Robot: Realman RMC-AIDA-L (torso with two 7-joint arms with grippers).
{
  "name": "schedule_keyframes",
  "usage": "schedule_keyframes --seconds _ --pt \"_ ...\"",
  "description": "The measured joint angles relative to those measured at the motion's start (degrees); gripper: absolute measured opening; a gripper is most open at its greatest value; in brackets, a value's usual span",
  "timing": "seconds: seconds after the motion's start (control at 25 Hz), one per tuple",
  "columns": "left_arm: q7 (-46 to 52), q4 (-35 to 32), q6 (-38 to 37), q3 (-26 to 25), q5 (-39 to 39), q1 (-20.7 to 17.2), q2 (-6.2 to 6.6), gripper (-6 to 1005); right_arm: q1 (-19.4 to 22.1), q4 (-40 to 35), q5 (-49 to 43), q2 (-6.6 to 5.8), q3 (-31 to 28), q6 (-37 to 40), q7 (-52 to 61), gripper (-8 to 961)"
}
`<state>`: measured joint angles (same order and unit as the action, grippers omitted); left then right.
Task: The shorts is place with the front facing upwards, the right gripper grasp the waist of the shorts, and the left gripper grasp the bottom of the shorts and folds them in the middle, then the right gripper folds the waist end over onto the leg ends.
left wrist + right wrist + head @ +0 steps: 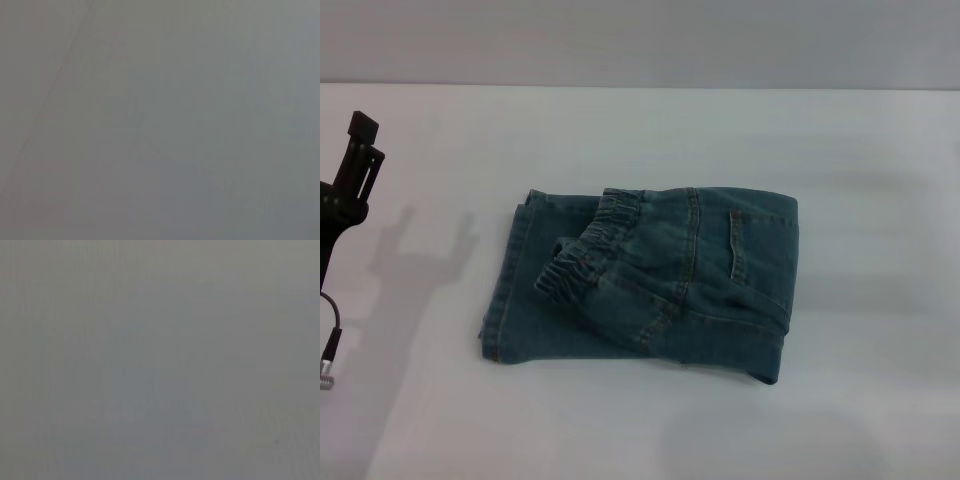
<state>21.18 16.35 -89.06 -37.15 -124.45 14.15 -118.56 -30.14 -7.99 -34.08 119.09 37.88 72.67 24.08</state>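
Jaws open on one left gripper (360, 140) at table (880, 160) edge, one folded shorts (650, 285) apart.

The shorts (650, 285) lay folded in a compact bundle on the worktop (860, 420), roughly at its middle. The waist (588, 250) end rested on top of the lower layer, towards the bundle's left, with the folded edge along the right. The leg ends (505, 290) stuck out from under the waist at the left edge of the bundle. The left hand (360, 150) stood at the far left of the worktop, raised and well apart from the shorts, nothing lying between them.
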Motion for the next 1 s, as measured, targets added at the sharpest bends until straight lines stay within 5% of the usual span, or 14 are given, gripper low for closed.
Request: schedule_keyframes --seconds 1.0 --pt "0.0 -0.16 0.59 -0.3 -0.01 0.39 0.0 806 -0.54 0.08 0.08 0.0 -0.43 -0.28 0.0 559"
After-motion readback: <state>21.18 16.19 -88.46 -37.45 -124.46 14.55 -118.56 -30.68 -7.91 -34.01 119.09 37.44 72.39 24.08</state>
